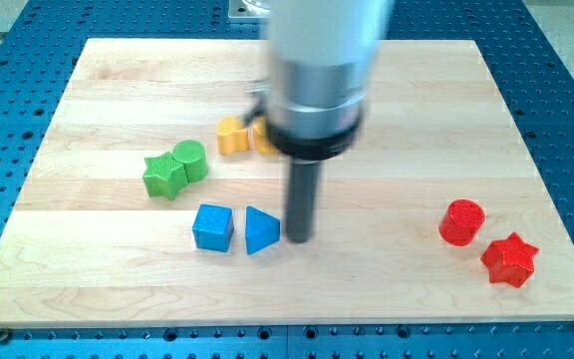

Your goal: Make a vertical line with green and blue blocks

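Blue triangular block [261, 230], my tip [298, 240] upright just right of it

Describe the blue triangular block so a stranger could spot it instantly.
Start at the wooden board and go to the pair of blue blocks near its bottom centre. The blue triangular block is the right one, wedge-shaped, next to my tip; its left neighbour, the blue cube, is square.

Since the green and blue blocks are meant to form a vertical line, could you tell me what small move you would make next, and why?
I would probably nudge left: my tip sits just right of the blue triangular block, which lies beside the blue cube. The green star and green cylinder sit up-left, so pushing the blues leftward under them should help.
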Action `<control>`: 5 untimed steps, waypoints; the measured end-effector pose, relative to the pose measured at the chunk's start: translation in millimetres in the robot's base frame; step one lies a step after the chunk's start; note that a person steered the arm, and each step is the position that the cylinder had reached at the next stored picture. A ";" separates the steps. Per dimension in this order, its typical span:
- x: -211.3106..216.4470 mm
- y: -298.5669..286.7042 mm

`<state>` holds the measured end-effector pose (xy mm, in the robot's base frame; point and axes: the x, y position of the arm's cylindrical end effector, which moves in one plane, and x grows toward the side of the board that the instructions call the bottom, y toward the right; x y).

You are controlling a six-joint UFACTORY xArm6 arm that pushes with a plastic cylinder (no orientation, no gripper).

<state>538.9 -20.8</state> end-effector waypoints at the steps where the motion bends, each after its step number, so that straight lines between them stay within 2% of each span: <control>1: 0.0 -73.8; 3: -63.8 -53.3; 4: -98.3 -87.6; 5: -99.0 -160.4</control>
